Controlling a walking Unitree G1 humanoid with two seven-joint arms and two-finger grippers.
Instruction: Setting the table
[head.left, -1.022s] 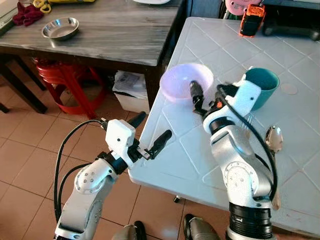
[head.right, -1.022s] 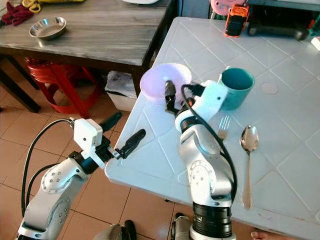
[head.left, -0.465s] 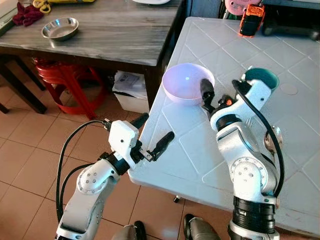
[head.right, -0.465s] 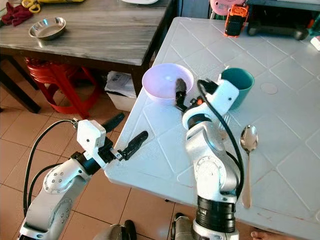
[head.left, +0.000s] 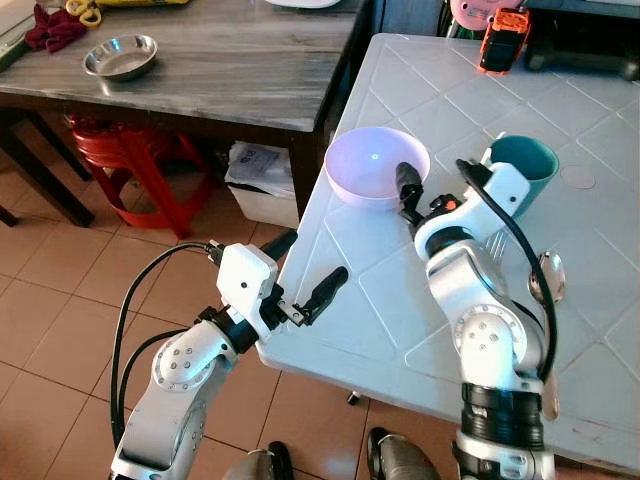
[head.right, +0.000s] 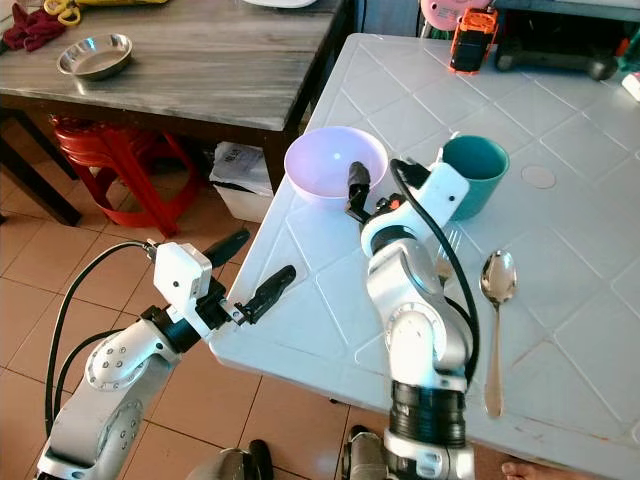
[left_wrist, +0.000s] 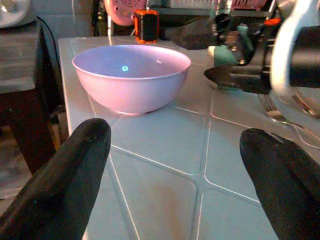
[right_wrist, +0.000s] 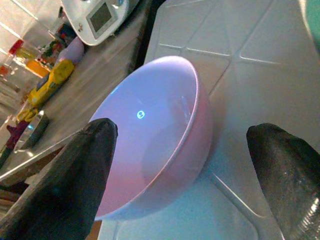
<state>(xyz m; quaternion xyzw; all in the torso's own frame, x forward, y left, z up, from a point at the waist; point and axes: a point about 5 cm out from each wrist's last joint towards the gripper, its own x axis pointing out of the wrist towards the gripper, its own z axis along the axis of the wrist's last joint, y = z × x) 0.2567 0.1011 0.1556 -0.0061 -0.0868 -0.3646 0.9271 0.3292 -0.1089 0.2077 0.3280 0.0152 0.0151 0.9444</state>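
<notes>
Pink bowl (right_wrist: 160, 145) on white table (right_wrist: 240, 65), end effector (right_wrist: 187, 165) spread wide

Changes on record:
- Pink bowl (head.left: 376, 165): a second ago tilted and lifted in the right gripper (head.left: 420, 195); now flat on the white worktop (head.left: 400, 290) near its left edge, slightly farther in.
- Right gripper: released the rim, fingers now spread, drawn back just beside the bowl's right side.
- Right arm: shifted back toward the teal cup (head.left: 523, 172).
</notes>
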